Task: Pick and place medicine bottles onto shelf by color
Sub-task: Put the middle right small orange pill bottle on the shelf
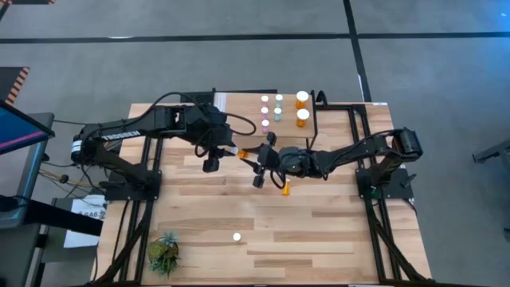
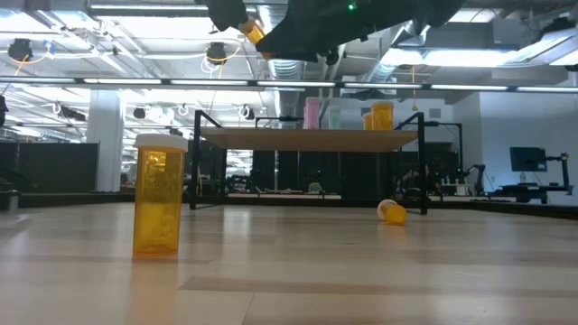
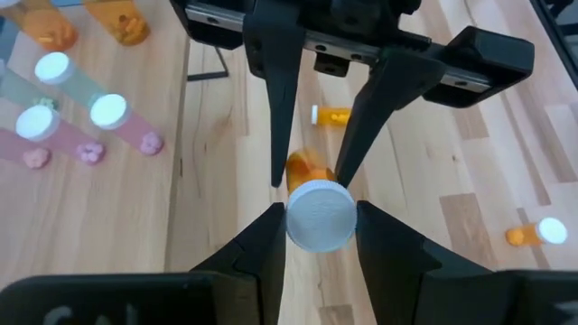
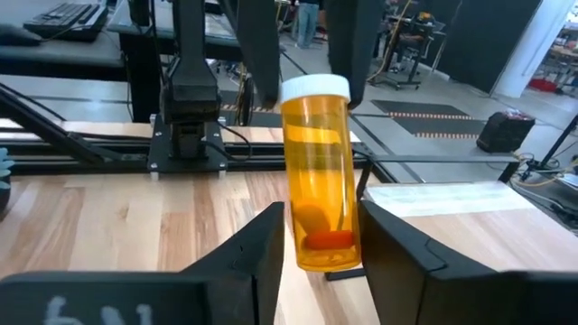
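While both arms meet mid-air above table centre, handover looks underway. Left gripper [image 3: 321,217] clamps white cap of orange bottle [image 4: 318,181]. Right gripper [image 4: 316,236] flanks bottle's base, fingers part-open, grip unclear; probably releasing. Shelf [image 1: 247,104] behind holds sorted bottles; strays lie on table [image 1: 319,231].

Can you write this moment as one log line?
handover mid-air | left hand: grips orange bottle by cap | right hand: at its body

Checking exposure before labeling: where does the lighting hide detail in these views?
Low view: ceiling lights backlight the arms into silhouettes, shelf underside dark. Left wrist view: white caps glare, featureless. High view: even light, only faint shadows.
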Robot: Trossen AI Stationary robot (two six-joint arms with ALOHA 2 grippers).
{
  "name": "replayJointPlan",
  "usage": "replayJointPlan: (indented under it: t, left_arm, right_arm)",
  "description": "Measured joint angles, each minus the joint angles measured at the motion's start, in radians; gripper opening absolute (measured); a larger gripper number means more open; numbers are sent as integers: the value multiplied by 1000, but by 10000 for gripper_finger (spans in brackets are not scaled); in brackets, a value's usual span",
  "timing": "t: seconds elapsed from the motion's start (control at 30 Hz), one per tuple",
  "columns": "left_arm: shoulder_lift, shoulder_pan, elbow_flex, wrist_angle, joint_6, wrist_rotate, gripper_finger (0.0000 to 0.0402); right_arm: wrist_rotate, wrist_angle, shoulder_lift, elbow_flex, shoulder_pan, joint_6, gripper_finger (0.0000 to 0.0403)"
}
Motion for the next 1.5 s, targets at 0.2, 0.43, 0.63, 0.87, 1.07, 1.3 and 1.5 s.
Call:
replayJointPlan:
  t: [0.2,0.43,0.63,0.87,1.07,1.3,1.5]
  left_arm:
    - [0,0,0,0,2,-18,105]
    - [0,17,7,-39,9,-112,105]
    - [0,93,61,-70,9,-186,105]
    - [44,222,154,-101,47,-180,105]
    - [217,298,333,-261,103,-177,105]
    - [426,381,614,-406,170,-151,105]
    - [551,443,748,-463,185,-91,105]
  right_arm:
    - [23,-26,0,0,1,8,189]
    - [84,-148,-37,0,6,16,218]
    - [120,-337,-141,0,5,79,223]
    - [124,-436,-211,0,-5,105,223]
    - [124,-473,-227,1,-6,129,223]
    - [124,-530,-227,1,-6,161,223]
    - [123,-605,-227,1,2,210,223]
